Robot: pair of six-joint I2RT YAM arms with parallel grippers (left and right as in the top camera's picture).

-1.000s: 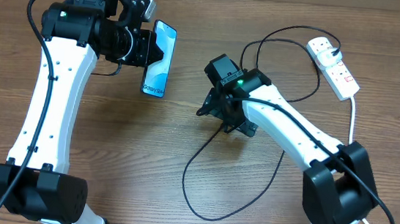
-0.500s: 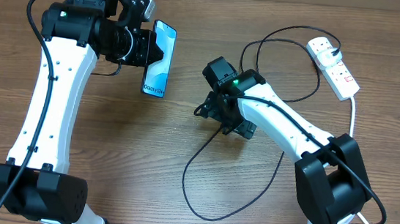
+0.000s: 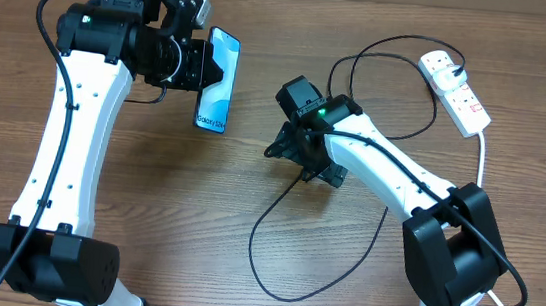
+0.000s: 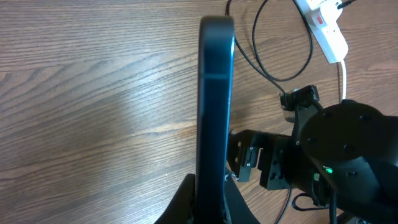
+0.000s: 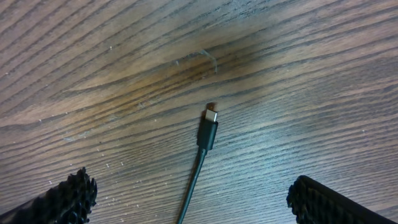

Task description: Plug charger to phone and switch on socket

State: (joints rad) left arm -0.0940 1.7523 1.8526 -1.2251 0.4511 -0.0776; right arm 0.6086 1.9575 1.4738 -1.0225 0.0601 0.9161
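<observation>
Brown wooden table (image 3: 197,216): left gripper (image 3: 201,66) squeezes the slim blue phone (image 3: 218,79); right of the phone, the spread-apart right gripper (image 5: 199,199) should grab the stiff tip (image 5: 208,132) of the floppy black charger cable (image 3: 265,213).

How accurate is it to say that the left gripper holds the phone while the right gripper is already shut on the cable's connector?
Only partly. The right gripper is open, not shut: the right wrist view shows the connector lying untouched on the table between its spread fingers. The left gripper does hold the phone.
</observation>
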